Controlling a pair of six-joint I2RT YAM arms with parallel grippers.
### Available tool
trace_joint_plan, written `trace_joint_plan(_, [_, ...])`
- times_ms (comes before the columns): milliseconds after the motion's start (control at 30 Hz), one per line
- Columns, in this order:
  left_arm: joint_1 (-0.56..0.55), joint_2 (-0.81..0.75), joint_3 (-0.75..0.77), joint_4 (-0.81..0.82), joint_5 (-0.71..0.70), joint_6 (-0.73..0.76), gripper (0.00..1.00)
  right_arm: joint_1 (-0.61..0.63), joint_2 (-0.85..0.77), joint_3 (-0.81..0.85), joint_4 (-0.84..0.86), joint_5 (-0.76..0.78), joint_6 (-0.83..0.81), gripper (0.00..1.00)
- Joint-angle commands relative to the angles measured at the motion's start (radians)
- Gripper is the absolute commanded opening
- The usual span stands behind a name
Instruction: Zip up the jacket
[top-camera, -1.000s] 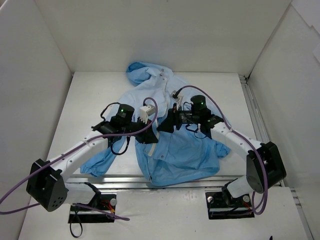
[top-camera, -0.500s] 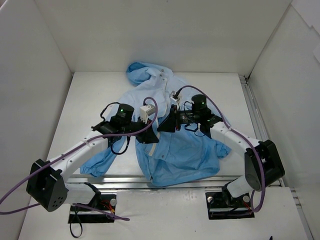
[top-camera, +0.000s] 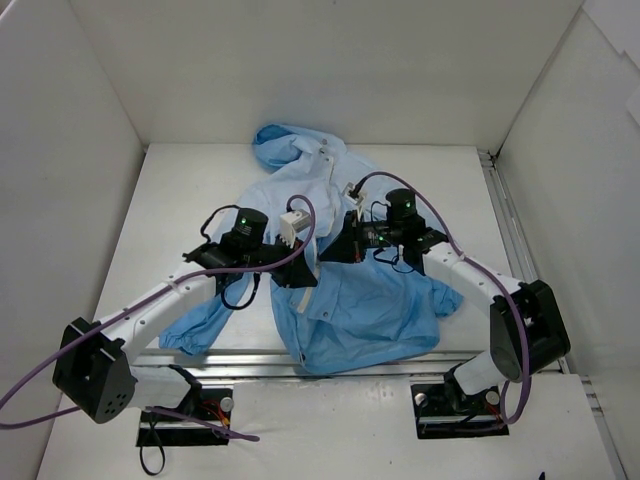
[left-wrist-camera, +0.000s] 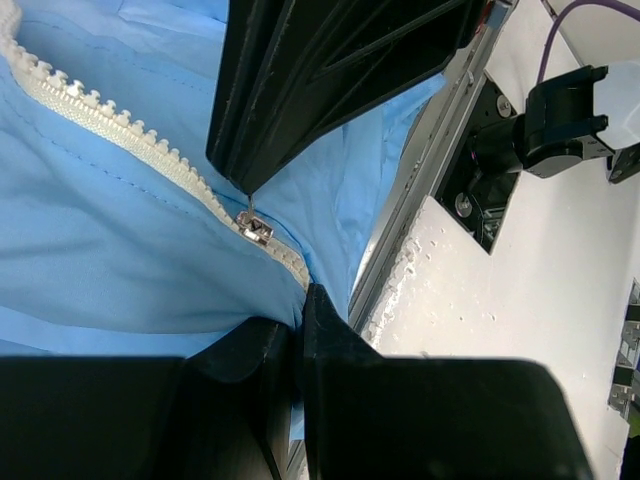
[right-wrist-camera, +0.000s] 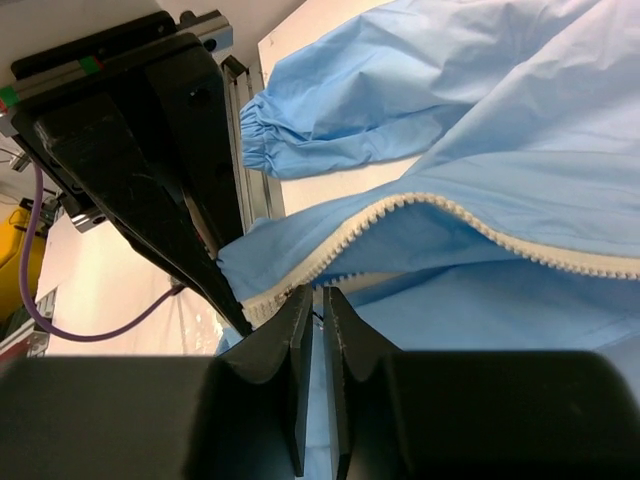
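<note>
Left wrist view: clamping jacket (left-wrist-camera: 100, 250) hem in left gripper (left-wrist-camera: 300, 300), bracing zipper (left-wrist-camera: 100, 115) for right gripper (left-wrist-camera: 245, 190) pinching the pull (left-wrist-camera: 255, 230).

The top camera looked down from high behind the left gripper (top-camera: 305, 272) and the right gripper (top-camera: 330, 250), far enough back to take in the whole jacket (top-camera: 360, 300) on the table (top-camera: 180, 200). Each of the 2 wrist cameras sat close behind its own fingers, looking along them. The left wrist view faced the right gripper just ahead; the right wrist view faced back the opposite way. All 3 views shared the zipper (left-wrist-camera: 120, 128) between the grippers.
</note>
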Motion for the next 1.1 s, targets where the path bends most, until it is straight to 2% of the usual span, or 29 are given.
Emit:
trace_joint_plan(0, [0.013,-0.033,0.025,0.106,0.018,0.021,0.00,-0.011,-0.049,0.004,-0.004,-0.035,-0.018,0.05])
trace_joint_plan(200, [0.013,-0.021,0.035,0.109,0.028,0.016,0.00,-0.012,-0.052,0.001,-0.013,-0.055,-0.025,0.05])
trace_joint_plan(600, [0.013,0.010,0.058,0.100,0.037,0.021,0.00,-0.011,-0.037,-0.002,0.001,-0.105,-0.019,0.19])
trace_joint_plan(833, [0.013,0.025,0.064,0.096,0.038,0.024,0.00,-0.018,-0.055,-0.001,-0.007,-0.072,-0.010,0.25])
trace_joint_plan(1067, [0.022,0.034,0.087,0.089,0.043,0.011,0.00,0.006,-0.116,0.001,-0.084,0.058,-0.056,0.35])
